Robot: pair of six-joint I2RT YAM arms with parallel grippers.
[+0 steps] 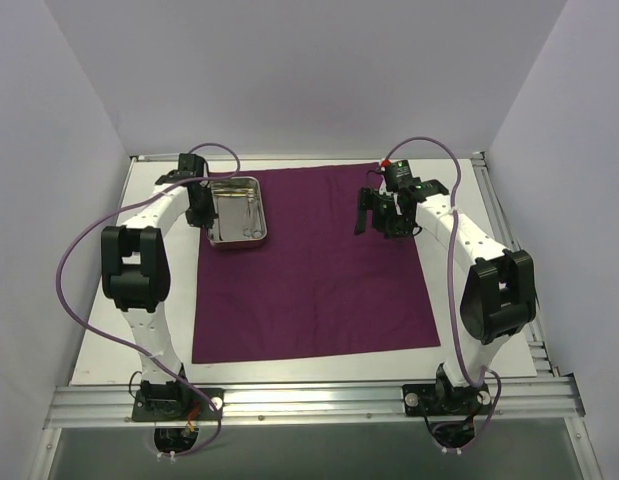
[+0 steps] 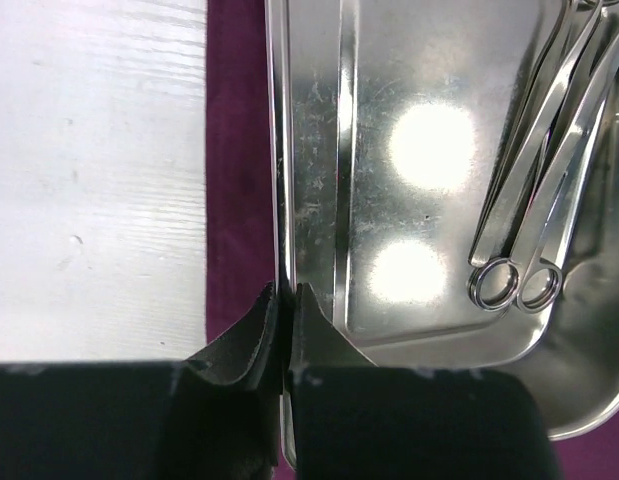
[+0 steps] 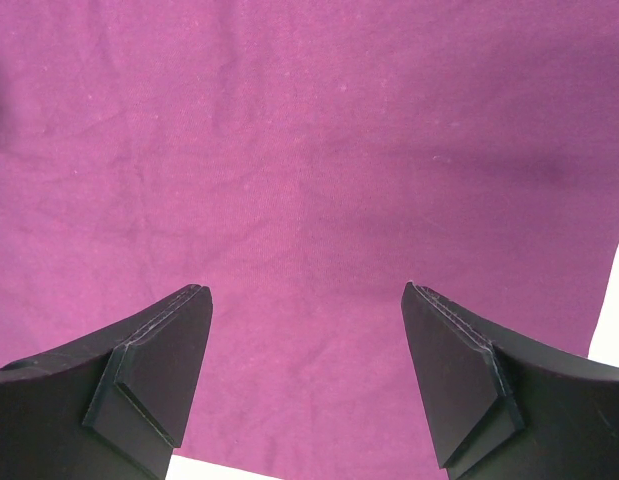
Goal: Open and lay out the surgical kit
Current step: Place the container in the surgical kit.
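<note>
We record the magenta-purple cloth [image 1: 319,280] spread open and smooth on the table, roughly square, with its edges close to parallel with the table's. The small shiny steel tray [image 1: 229,205] sits open side up on the cloth's far left corner, just inside the left edge, rectangular with rounded corners and a raised rim. Inside it, the ring-handled scissors [image 2: 534,190] lie lengthwise against the right wall, both rings side by side, with other slim silver pieces alongside that we cannot separate.
</note>
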